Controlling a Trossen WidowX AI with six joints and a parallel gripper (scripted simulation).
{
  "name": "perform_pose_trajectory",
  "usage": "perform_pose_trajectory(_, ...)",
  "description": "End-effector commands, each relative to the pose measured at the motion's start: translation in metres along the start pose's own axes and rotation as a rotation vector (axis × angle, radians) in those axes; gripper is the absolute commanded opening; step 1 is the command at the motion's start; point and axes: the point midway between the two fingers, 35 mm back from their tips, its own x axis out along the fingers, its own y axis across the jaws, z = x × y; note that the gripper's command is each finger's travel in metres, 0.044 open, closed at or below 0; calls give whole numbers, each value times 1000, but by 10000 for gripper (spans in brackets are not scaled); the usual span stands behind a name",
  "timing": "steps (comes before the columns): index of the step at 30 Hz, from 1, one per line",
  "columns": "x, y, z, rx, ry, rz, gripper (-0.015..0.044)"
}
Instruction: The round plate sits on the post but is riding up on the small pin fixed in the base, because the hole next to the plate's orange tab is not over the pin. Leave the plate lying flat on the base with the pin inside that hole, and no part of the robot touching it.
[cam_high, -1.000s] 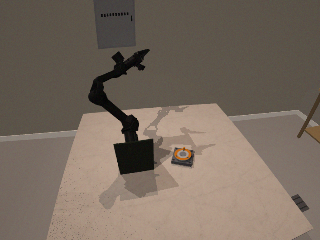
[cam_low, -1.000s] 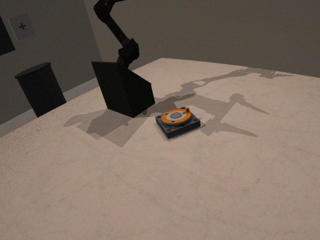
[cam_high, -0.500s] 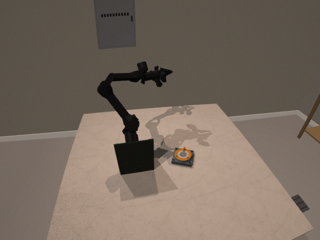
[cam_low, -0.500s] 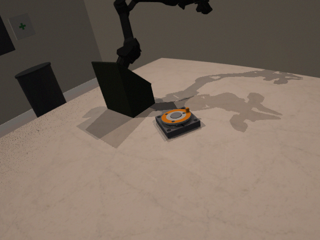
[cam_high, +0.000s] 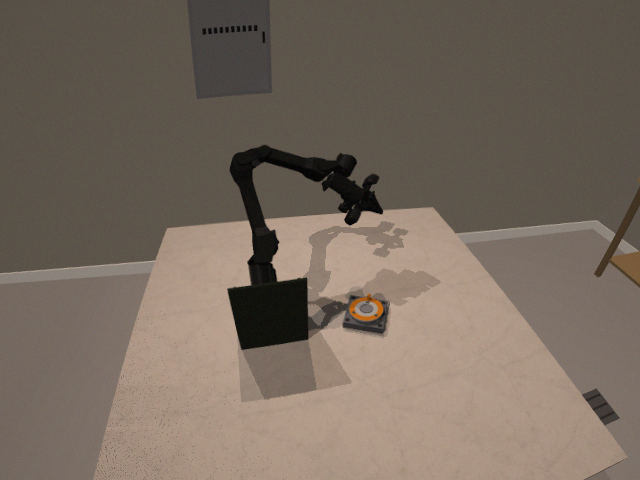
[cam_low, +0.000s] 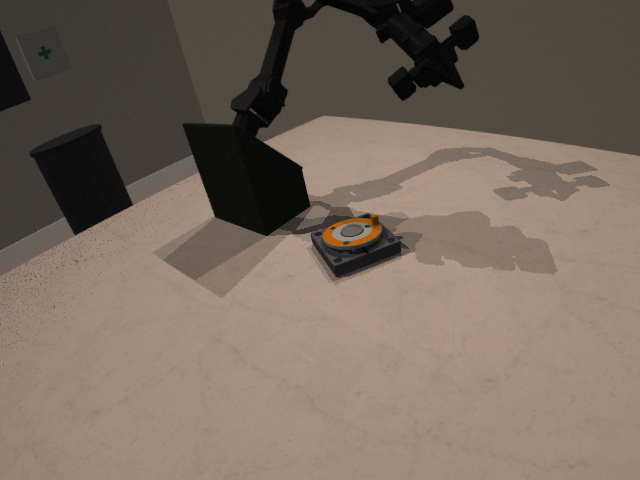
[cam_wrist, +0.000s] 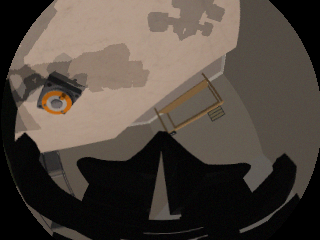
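The round plate, orange with a light ring (cam_high: 355, 302) (cam_low: 330, 237) (cam_wrist: 45, 102), sits on the post (cam_high: 366, 308) (cam_low: 352, 230) (cam_wrist: 57, 103) over the dark square base (cam_high: 361, 327) (cam_low: 361, 261) (cam_wrist: 58, 80). In the exterior view the plate is tilted, with a gap under its near edge. Its orange tab (cam_high: 369, 297) (cam_low: 375, 220) stands at the back right. The pin cannot be made out under the plate. My gripper (cam_high: 381, 211) (cam_low: 462, 86) (cam_wrist: 162, 134) is shut and empty, high above the table and well away from the plate.
A dark upright block (cam_high: 269, 315) (cam_low: 222, 170) stands on the table (cam_high: 439, 387) (cam_low: 413, 361) (cam_wrist: 105, 25) left of the base, in front of the arm's foot. The arm's shadows fall behind and beside the base. A wooden frame (cam_wrist: 197, 117) stands on the floor beyond the table.
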Motion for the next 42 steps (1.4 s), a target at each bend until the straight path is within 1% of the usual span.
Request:
perform_pose_trajectory(1, 38, 64, -14, 391, -56, 271, 0)
perform_pose_trajectory(2, 44, 78, -16, 484, -60, 333, 0)
perform_pose_trajectory(4, 49, 91, -18, 569, -60, 388, 0)
perform_pose_trajectory(7, 61, 143, -25, 962, -33, 632, 0)
perform_pose_trajectory(10, 63, 188, -28, 1366, 39, 866, 0)
perform_pose_trajectory(12, 63, 196, -28, 1460, 62, 919, 0)
perform_pose_trajectory(15, 61, 225, -29, 1846, 176, 1134, 0)
perform_pose_trajectory(16, 60, 229, -29, 1918, 201, 1174, 0)
perform_pose_trajectory(29, 66, 227, -29, 1942, 210, 1187, 0)
perform_pose_trajectory(38, 88, 251, 0, 1943, 208, 1189, 0)
perform_pose_trajectory(42, 90, 253, 2, 1943, 208, 1190, 0)
